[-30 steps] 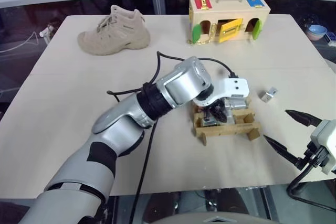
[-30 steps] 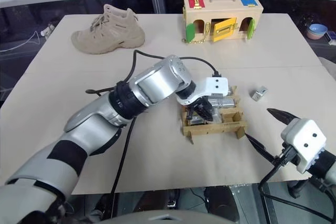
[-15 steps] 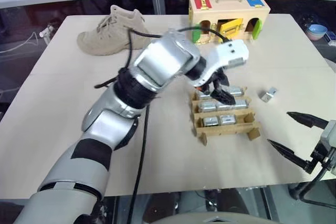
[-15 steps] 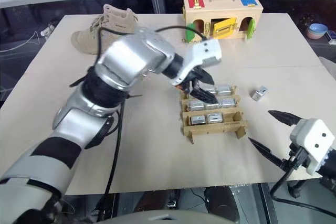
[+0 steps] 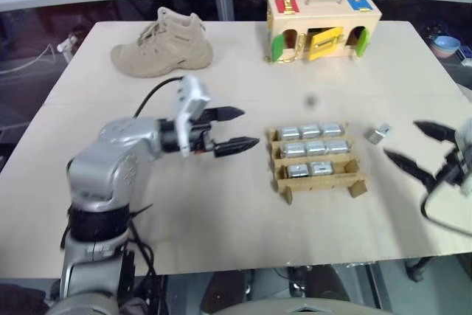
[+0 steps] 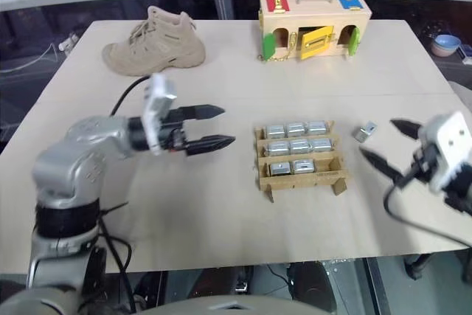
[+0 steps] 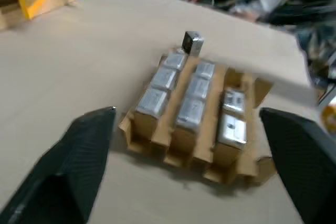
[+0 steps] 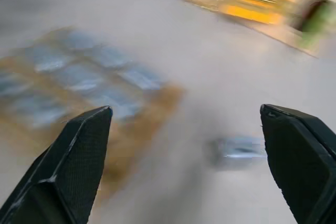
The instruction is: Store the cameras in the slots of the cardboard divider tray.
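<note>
Eight silver cameras fill the tan cardboard divider tray.

Eight cameras fill a cardboard tray on a table; a ninth camera lies beside it, between tray and the right gripper, open.

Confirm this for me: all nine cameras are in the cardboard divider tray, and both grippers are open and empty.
Not all nine. The cardboard divider tray holds eight cameras; its near right slot is empty, and the ninth camera lies on the table to the tray's right, as the left eye view shows. The left gripper and right gripper are indeed open and empty.
</note>
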`<state>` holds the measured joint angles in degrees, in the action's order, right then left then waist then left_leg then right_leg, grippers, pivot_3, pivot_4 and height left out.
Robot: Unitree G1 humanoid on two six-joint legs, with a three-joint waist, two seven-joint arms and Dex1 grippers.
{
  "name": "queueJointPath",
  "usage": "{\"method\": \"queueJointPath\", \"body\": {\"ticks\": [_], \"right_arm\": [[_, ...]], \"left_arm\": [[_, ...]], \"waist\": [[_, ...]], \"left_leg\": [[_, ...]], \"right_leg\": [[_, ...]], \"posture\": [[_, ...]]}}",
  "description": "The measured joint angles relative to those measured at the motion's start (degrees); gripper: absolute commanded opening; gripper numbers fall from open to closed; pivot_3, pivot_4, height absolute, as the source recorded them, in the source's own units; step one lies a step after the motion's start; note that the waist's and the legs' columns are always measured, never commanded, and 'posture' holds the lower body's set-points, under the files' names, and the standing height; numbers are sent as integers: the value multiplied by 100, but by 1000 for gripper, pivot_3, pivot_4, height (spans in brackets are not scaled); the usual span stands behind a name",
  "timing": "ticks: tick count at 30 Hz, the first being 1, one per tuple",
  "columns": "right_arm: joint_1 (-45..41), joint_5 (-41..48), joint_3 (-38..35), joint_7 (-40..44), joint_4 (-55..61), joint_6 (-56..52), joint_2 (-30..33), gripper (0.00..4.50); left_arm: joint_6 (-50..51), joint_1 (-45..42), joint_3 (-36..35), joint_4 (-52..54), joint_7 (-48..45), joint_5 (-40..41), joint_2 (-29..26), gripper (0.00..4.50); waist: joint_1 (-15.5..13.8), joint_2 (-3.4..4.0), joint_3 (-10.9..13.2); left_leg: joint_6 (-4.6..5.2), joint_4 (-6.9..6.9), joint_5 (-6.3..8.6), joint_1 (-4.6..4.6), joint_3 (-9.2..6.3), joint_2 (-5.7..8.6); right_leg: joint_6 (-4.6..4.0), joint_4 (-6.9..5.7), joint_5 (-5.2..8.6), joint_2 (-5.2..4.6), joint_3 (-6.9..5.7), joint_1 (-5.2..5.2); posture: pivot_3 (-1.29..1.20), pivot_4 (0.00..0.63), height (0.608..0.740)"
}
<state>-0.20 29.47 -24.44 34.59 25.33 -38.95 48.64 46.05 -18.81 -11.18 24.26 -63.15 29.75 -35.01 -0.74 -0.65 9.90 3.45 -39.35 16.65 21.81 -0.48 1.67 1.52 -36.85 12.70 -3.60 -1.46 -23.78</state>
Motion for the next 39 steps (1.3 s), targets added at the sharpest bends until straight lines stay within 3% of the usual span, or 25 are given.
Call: {"method": "queueJointPath", "body": {"ticks": [5, 8, 11, 13, 14, 17, 18, 22, 28, 39], "right_arm": [[-1364, -528, 1022, -644, -1246, -1209, 82, 4500], [-2159, -627, 1017, -1202, -1954, -1985, -257, 4500], [-2867, -753, 971, -1866, -1942, -3200, -606, 4500], [-2959, -749, 964, -1947, -1871, -3413, -626, 4500], [-3658, -753, 23, -2312, -1744, -4528, -1558, 4500], [-4149, -955, -645, -2852, -1527, -5033, -2310, 4500], [-4391, -1256, -1006, -3466, -1233, -5214, -2979, 4500], [-4550, -1865, -1359, -4499, -1005, -5320, -4266, 4500], [-4900, -2455, -1507, -5116, -1022, -5319, -4546, 4500], [-5040, -2652, -1533, -4955, -1450, -5319, -4426, 4500]], "left_arm": [[-536, 858, -279, 335, -80, 319, -108, 4432], [-703, 1043, -305, 455, 82, 380, -150, 4432], [-781, 1301, -404, 582, 335, 433, -187, 4432], [-788, 1314, -403, 635, 365, 450, -188, 4432], [-815, 1542, -479, 710, 502, 527, -246, 4432], [-815, 1622, -485, 798, 583, 593, -257, 4432], [-817, 1662, -483, 877, 658, 655, -270, 4432], [-818, 1674, -450, 893, 834, 762, -306, 4432], [-833, 1661, -383, 890, 933, 861, -384, 4432], [-1271, 1697, -514, 767, 321, 1192, -773, 4432]], "waist": [[-65, 0, 0], [-61, 2, 0], [-11, 3, -1], [-12, 3, -1], [-21, 3, -1], [54, 5, -9], [45, 10, -12], [3, 34, -21], [40, 43, -26], [179, 43, -26]], "left_leg": [[-1, 0, -1, 11, -11, 1], [2, 0, 0, 15, -9, 7], [2, 5, 1, 20, -10, 5], [2, 9, 1, 21, -11, 6], [4, 12, 2, 25, -13, 6], [2, 12, 1, 26, -3, 1], [0, 16, 0, 26, -6, 2], [0, 16, 0, 43, -5, 14], [-9, 12, -7, 77, -2, 28], [-13, 13, -11, 61, 18, 22]], "right_leg": [[-2, 0, 0, 1, -13, -8], [-1, 2, -1, -5, -11, -9], [1, 0, -2, -3, -11, -17], [1, 0, -2, -2, -11, -20], [1, 1, -3, -3, -16, -23], [-4, -12, -8, 4, -4, -38], [-5, -20, -7, 3, -5, -43], [-5, -25, -8, -3, -4, -62], [-5, -51, -7, 1, -1, -108], [-6, -78, -6, 27, 25, -111]], "posture": [[0, 150, 740], [0, 150, 740], [0, 150, 740], [0, 150, 740], [0, 150, 740], [0, 150, 740], [0, 150, 740], [0, 150, 740], [0, 150, 740], [0, 150, 740]]}}
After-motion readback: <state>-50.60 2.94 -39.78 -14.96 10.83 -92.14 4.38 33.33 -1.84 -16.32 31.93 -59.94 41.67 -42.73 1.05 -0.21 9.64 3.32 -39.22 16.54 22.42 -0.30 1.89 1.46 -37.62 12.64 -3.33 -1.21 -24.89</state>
